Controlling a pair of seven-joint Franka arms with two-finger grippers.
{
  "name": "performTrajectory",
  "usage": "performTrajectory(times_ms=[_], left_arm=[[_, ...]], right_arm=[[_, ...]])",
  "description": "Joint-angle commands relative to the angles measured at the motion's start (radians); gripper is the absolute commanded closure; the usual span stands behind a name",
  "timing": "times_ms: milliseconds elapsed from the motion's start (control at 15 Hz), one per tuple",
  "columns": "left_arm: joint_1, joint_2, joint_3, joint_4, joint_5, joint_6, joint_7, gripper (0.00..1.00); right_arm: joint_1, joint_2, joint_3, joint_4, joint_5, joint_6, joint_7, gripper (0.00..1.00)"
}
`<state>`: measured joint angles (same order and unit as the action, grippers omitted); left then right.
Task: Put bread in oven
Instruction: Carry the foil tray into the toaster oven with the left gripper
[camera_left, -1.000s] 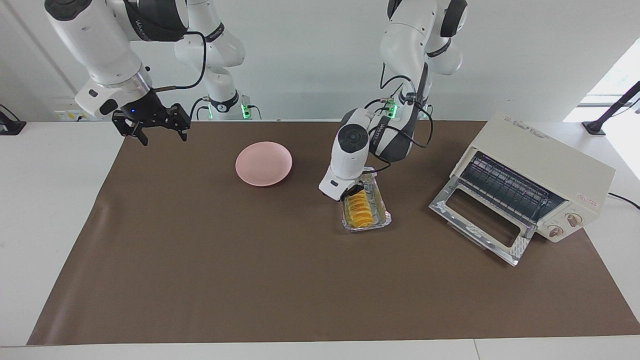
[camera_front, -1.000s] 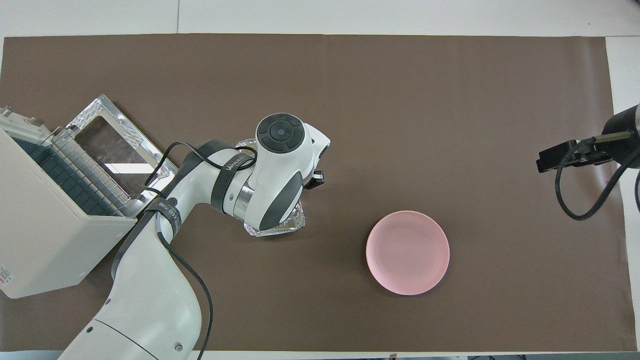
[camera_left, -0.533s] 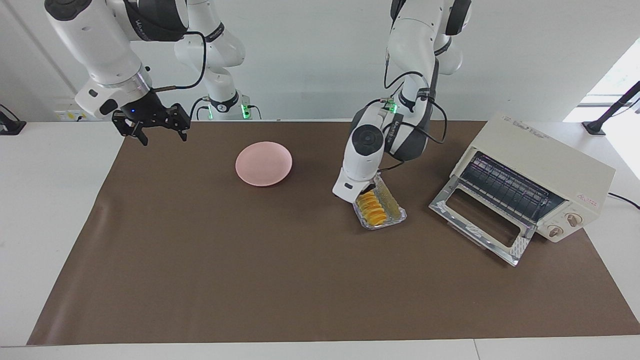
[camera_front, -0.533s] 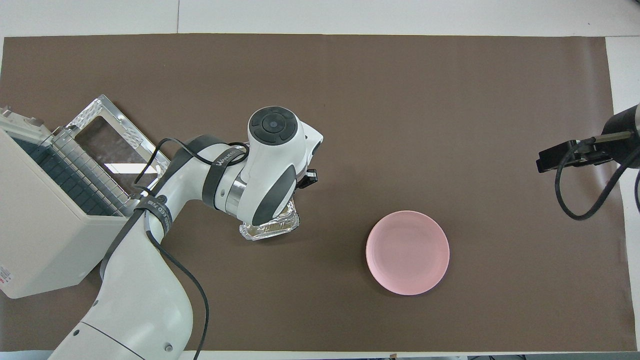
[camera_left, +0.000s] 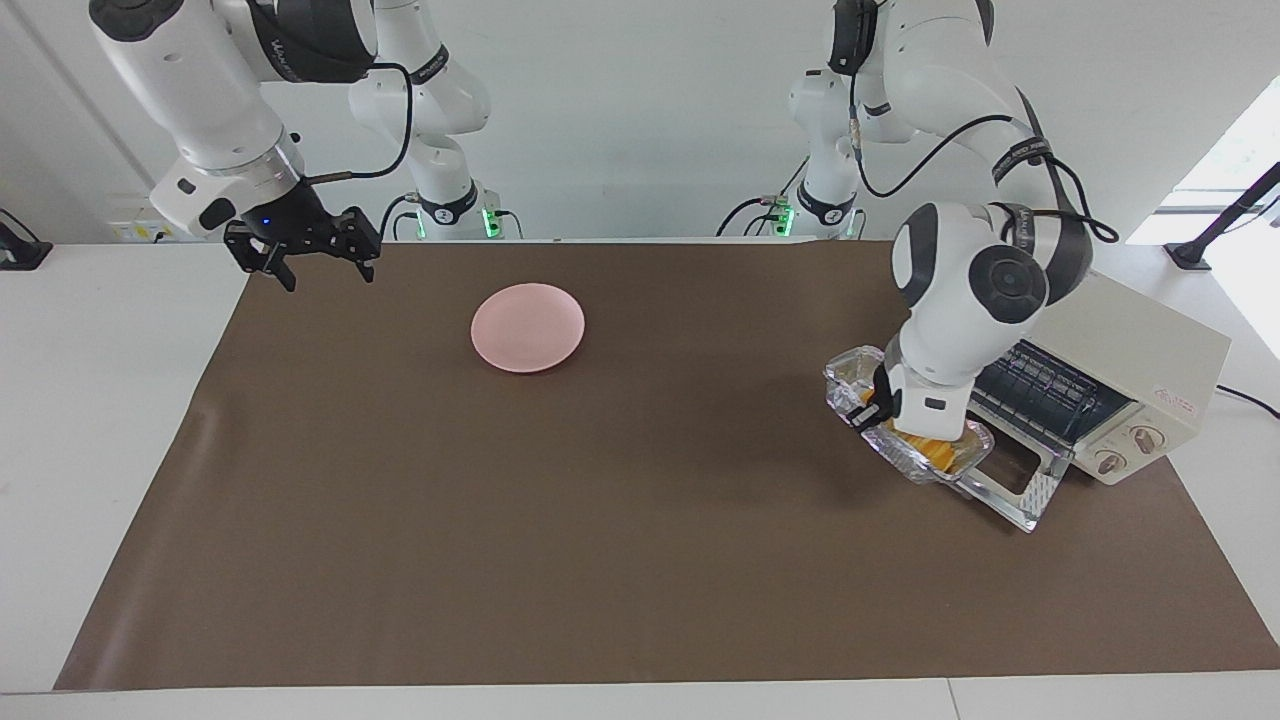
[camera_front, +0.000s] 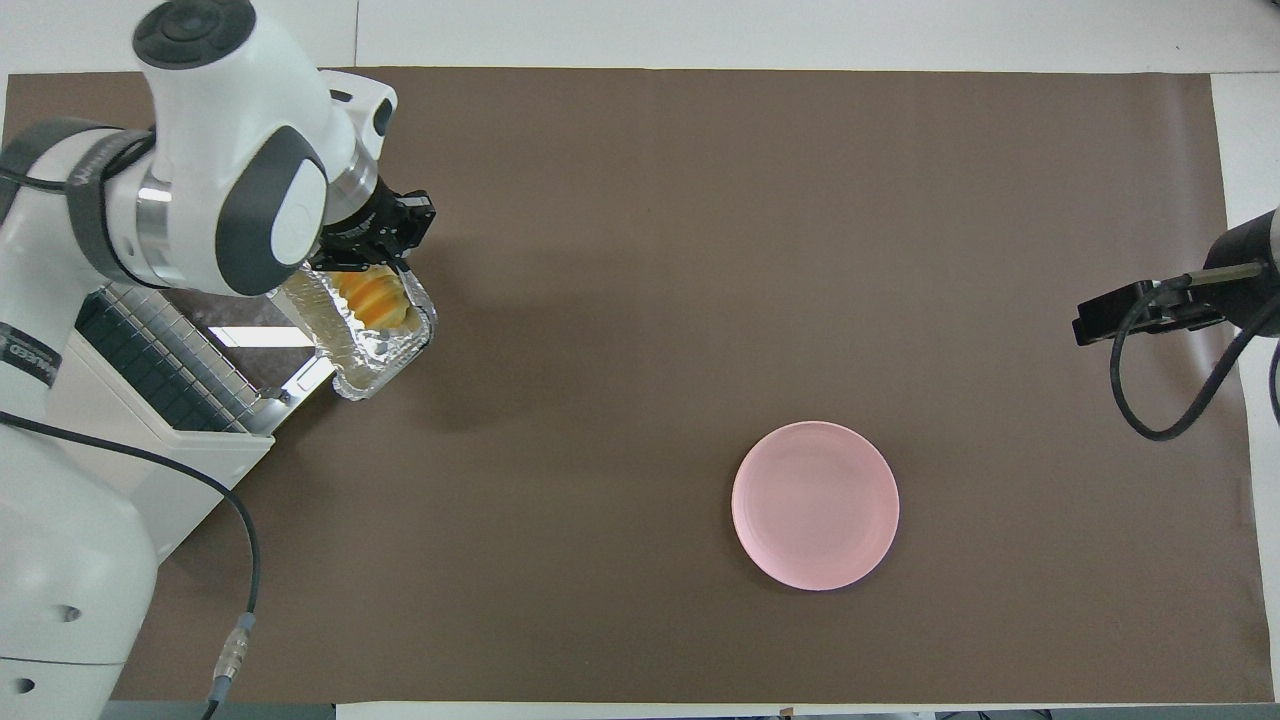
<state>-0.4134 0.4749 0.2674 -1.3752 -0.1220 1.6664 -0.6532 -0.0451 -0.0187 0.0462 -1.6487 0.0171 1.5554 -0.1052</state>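
Observation:
The bread (camera_left: 934, 451) (camera_front: 372, 296), a ridged golden loaf, lies in a crinkled foil tray (camera_left: 850, 372) (camera_front: 388, 347). My left gripper (camera_left: 873, 402) (camera_front: 360, 262) is shut on the tray's rim and holds it up over the oven's lowered glass door (camera_left: 1012, 492) (camera_front: 250, 336). The cream-white oven (camera_left: 1110, 325) (camera_front: 130, 455) stands at the left arm's end of the table, with its wire rack (camera_left: 1040, 385) (camera_front: 160, 352) showing. My right gripper (camera_left: 300, 262) (camera_front: 1122, 314) hangs open and holds nothing, over the mat's edge at the right arm's end, where that arm waits.
A round pink plate (camera_left: 528, 327) (camera_front: 815, 505) sits on the brown mat (camera_left: 560, 520) (camera_front: 640, 250), toward the right arm's side of the middle. The oven's two knobs (camera_left: 1130, 450) sit beside its door.
My left arm has swung the foil tray with the bread from the middle of the mat to over the oven's open door. The right arm has not moved.

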Motion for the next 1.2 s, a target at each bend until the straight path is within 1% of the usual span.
performTrajectory(times_ms=[0, 133, 267, 400, 533, 667, 733, 867, 1000, 1133], left_arm=[[-0.013, 0.030, 0.062, 0.042, 0.065, -0.091, -0.008, 1.00], [0.005, 0.028, 0.064, 0.042, 0.126, -0.119, 0.000, 1.00], [0.025, 0.027, 0.064, 0.038, 0.133, -0.140, 0.018, 1.00], [0.044, 0.015, 0.067, -0.011, 0.134, -0.149, 0.041, 1.00], [0.042, -0.004, 0.078, -0.068, 0.169, -0.146, 0.043, 1.00], [0.045, -0.013, 0.085, -0.082, 0.189, -0.146, 0.041, 1.00], [0.044, -0.013, 0.110, -0.094, 0.191, -0.145, 0.040, 1.00], [0.042, -0.015, 0.130, -0.105, 0.193, -0.120, 0.049, 1.00], [0.042, -0.013, 0.130, -0.113, 0.190, -0.036, 0.076, 1.00], [0.048, -0.013, 0.131, -0.119, 0.190, -0.016, 0.083, 1.00]], right_arm=[[-0.018, -0.004, 0.017, -0.002, -0.011, -0.012, 0.013, 0.00], [-0.018, -0.004, 0.017, -0.002, -0.011, -0.012, 0.013, 0.00], [-0.018, -0.004, 0.017, -0.002, -0.011, -0.012, 0.013, 0.00], [-0.018, -0.004, 0.017, -0.002, -0.011, -0.012, 0.013, 0.00], [-0.018, -0.004, 0.017, -0.002, -0.011, -0.012, 0.013, 0.00], [-0.018, -0.004, 0.017, -0.002, -0.011, -0.012, 0.013, 0.00], [-0.018, -0.004, 0.017, -0.002, -0.011, -0.012, 0.013, 0.00], [-0.018, -0.004, 0.017, -0.002, -0.011, -0.012, 0.013, 0.00], [-0.018, -0.004, 0.017, -0.002, -0.011, -0.012, 0.015, 0.00], [-0.018, -0.004, 0.017, -0.002, -0.011, -0.012, 0.013, 0.00]])
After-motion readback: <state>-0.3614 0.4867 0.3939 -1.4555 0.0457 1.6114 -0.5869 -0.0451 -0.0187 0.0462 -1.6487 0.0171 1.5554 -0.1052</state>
